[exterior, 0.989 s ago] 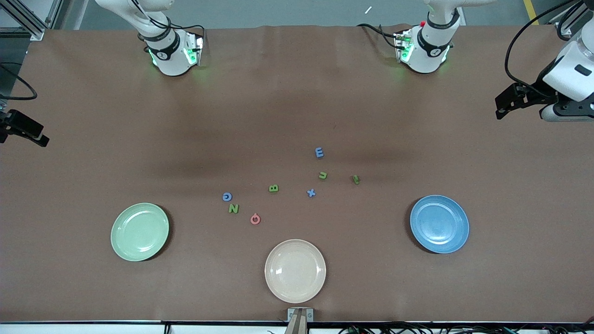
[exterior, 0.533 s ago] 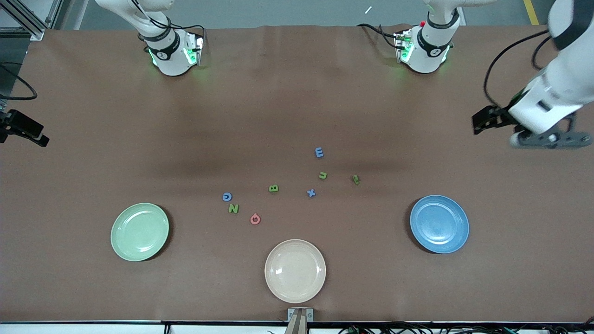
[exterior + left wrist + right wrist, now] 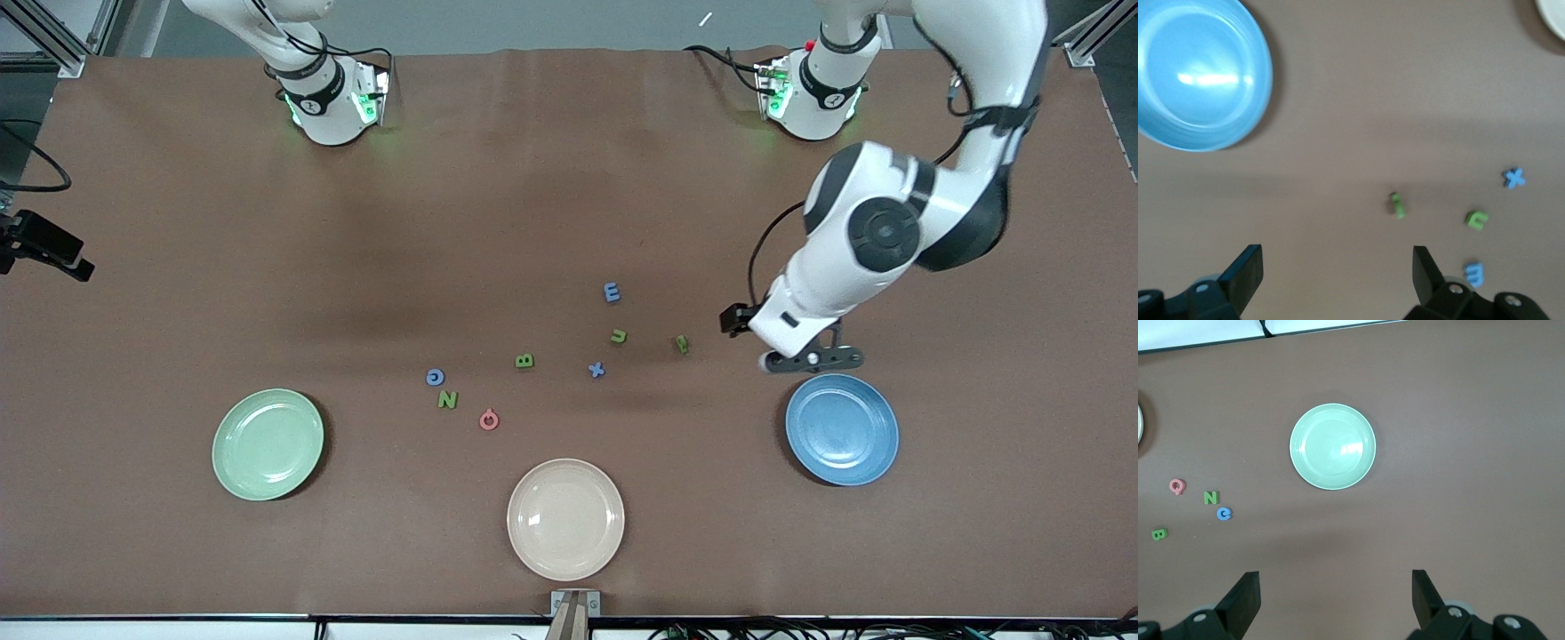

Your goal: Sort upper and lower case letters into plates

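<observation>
Eight small letters lie mid-table: blue E (image 3: 612, 292), green u (image 3: 619, 336), a small green piece (image 3: 682, 343), blue x (image 3: 597, 370), green B (image 3: 524, 360), blue G (image 3: 435, 377), green N (image 3: 447, 400) and pink Q (image 3: 489, 420). The pale green plate (image 3: 268, 444) and the blue plate (image 3: 841, 429) are empty. My left gripper (image 3: 811, 359) is open and empty, in the air over bare table by the blue plate's rim; its wrist view (image 3: 1337, 270) shows the small green piece (image 3: 1397, 204) ahead. My right gripper (image 3: 1335, 590) is open, high over the table, looking down on the green plate (image 3: 1332, 446).
An empty cream plate (image 3: 565, 519) sits nearest the front camera, between the two task plates. My black right gripper juts in at the right arm's end of the table. The two arm bases stand along the top edge.
The left arm has swung in from the table's edge toward the middle. Its gripper now hangs beside the blue plate. The letters, the plates and the right arm have not moved.
</observation>
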Controlling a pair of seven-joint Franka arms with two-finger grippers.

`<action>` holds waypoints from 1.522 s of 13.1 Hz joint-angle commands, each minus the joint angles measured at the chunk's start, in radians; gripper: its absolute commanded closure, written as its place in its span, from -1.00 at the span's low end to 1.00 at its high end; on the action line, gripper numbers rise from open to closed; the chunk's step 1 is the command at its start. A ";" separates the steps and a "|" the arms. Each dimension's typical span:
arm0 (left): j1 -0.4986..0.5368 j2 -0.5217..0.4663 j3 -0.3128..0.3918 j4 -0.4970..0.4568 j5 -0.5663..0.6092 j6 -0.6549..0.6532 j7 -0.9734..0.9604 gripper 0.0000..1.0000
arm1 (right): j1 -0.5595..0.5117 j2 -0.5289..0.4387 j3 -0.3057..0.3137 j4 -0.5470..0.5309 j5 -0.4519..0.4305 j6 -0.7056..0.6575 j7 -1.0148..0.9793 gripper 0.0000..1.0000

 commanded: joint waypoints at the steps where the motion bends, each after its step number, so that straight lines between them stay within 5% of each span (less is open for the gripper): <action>1: -0.043 0.102 0.003 0.000 0.006 0.112 -0.138 -0.61 | -0.004 0.000 0.013 0.001 0.010 -0.003 0.012 -1.00; 6: -0.083 0.244 0.004 0.003 0.008 0.161 -0.300 -0.32 | 0.134 0.094 0.019 0.001 0.003 0.010 0.014 -1.00; 10: -0.085 0.288 0.006 0.010 0.008 0.177 -0.311 0.00 | 0.214 0.167 0.021 0.001 0.021 0.124 0.018 -1.00; 12: -0.085 0.310 0.006 0.010 0.008 0.213 -0.312 0.01 | 0.231 0.225 0.021 0.001 0.030 0.212 0.017 -1.00; 15: -0.086 0.317 0.006 0.009 0.006 0.219 -0.330 0.43 | 0.271 0.354 0.021 0.001 0.024 0.260 0.022 -1.00; 17: -0.092 0.311 0.007 0.010 0.008 0.218 -0.357 0.97 | 0.286 0.431 0.021 0.001 0.030 0.369 0.070 -1.00; 20: -0.072 0.258 0.056 0.010 0.011 0.210 -0.367 0.99 | 0.334 0.567 0.021 0.001 0.027 0.455 0.207 -1.00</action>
